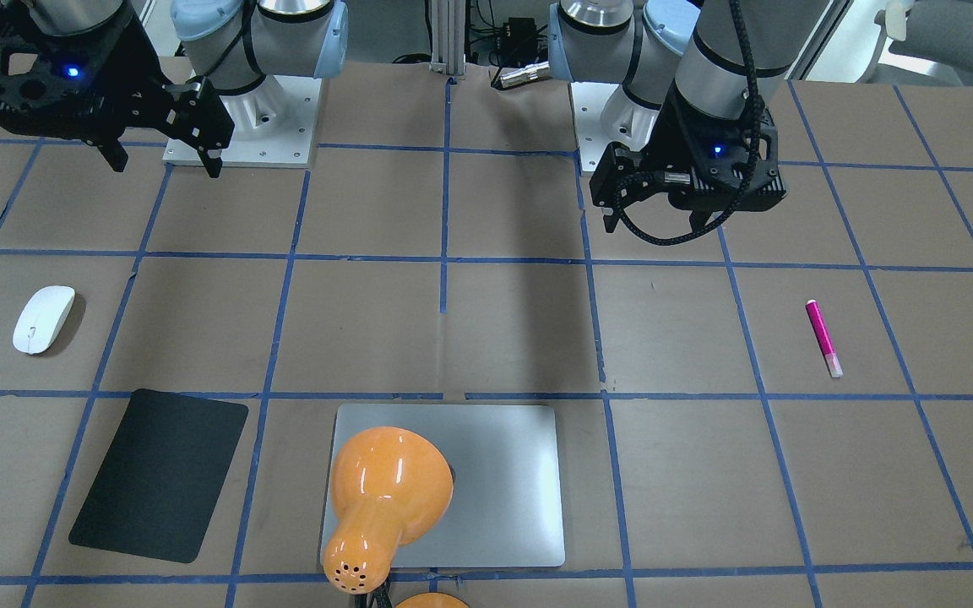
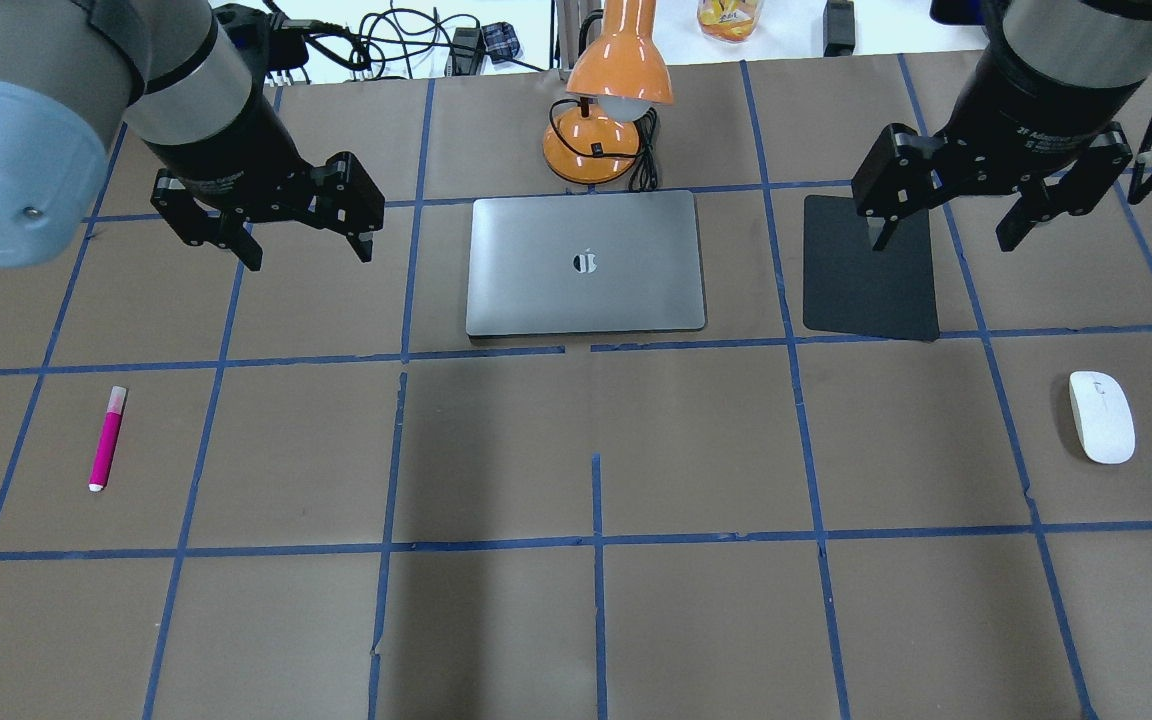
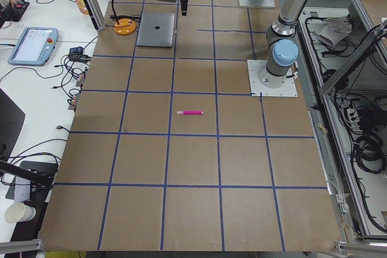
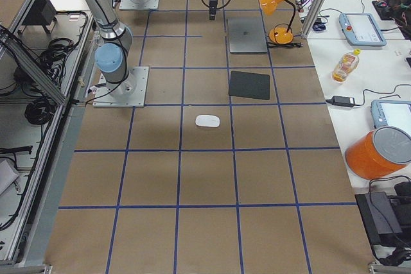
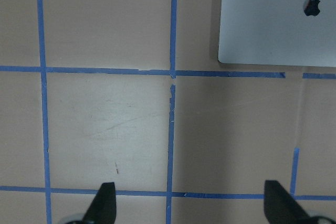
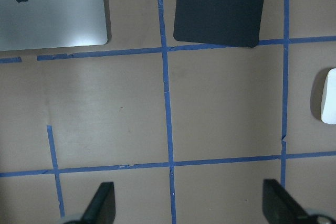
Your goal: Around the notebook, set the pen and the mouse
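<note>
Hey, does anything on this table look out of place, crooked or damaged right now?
Nothing looks spilled or broken. The black mat lies slightly askew to the tape grid, beside the notebook. The pen and the mouse lie far from the notebook, on opposite sides of the table.

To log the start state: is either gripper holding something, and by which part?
Nothing is held. The left gripper and right gripper are open; pen and mouse lie untouched.
</note>
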{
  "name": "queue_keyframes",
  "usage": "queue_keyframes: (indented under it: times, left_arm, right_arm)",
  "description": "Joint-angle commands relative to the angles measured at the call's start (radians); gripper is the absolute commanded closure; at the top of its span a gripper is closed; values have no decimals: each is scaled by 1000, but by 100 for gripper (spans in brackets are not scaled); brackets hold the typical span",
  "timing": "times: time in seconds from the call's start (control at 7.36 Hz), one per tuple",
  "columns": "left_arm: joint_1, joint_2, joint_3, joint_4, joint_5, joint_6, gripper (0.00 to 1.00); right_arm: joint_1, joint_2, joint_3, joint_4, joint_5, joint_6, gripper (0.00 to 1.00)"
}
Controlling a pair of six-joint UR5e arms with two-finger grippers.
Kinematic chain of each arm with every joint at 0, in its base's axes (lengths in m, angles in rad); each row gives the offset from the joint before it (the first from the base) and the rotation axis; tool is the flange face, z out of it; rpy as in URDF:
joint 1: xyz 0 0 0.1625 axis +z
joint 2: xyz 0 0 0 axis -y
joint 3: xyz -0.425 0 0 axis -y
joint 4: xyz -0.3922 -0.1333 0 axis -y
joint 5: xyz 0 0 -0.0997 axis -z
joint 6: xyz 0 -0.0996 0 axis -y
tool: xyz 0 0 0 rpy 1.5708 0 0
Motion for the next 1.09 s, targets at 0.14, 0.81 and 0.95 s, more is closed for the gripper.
queue_keyframes:
  times: [0.14, 0.81, 0.95]
  left_arm:
    - [2, 4, 46, -39, -26, -16, 0]
    - [1, 20, 21, -43, -20, 3, 0]
    - [1, 18, 21, -43, -19, 5, 0]
  right_arm:
    - [0, 2, 4, -8, -1, 0, 0]
    - [-127, 22, 59, -5, -105, -18, 0]
    - [-212, 20, 94, -14, -105, -31, 0]
